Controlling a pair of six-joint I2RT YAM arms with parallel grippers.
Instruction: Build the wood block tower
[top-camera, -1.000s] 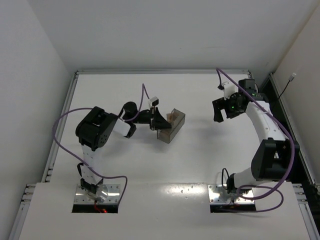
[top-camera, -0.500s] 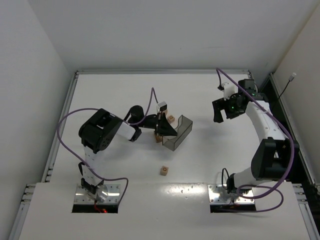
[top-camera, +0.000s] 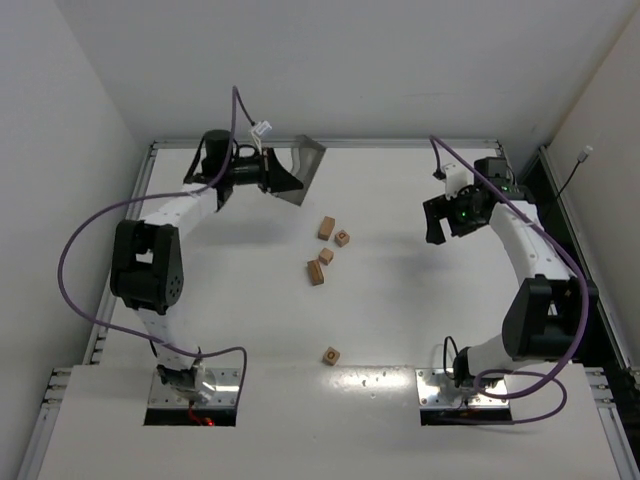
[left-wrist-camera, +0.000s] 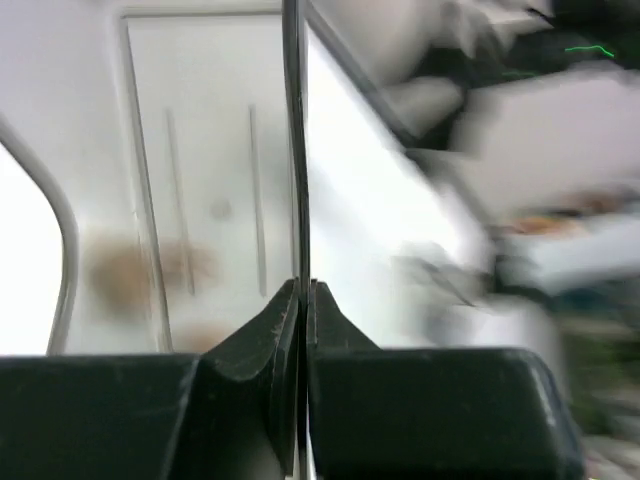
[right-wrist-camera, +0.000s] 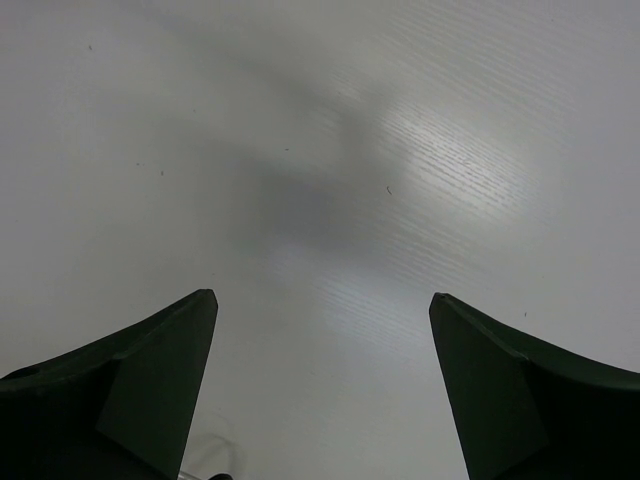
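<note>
Several wood blocks lie loose on the white table. Two sit close together (top-camera: 326, 228) (top-camera: 342, 238), a pair lies just below them (top-camera: 320, 265), and one lies alone nearer the arms (top-camera: 330, 355). None rests on another, and no tower shows in any view. My left gripper (top-camera: 283, 178) (left-wrist-camera: 302, 285) is at the far back left, shut on the thin wall of the translucent dark-grey bin (top-camera: 303, 160) (left-wrist-camera: 200, 200), which it holds tilted above the table. My right gripper (top-camera: 438, 222) (right-wrist-camera: 322, 300) hangs open over bare table at the right, with nothing between its fingers.
A metal rail (top-camera: 320, 143) edges the table at the back, close behind the raised bin. White walls enclose the left, back and right sides. The left wrist view is blurred by motion.
My left arm has swung the bin from the table's middle up to the far back left. The blocks that were in it have spilled onto the table. The right arm has stayed put.
</note>
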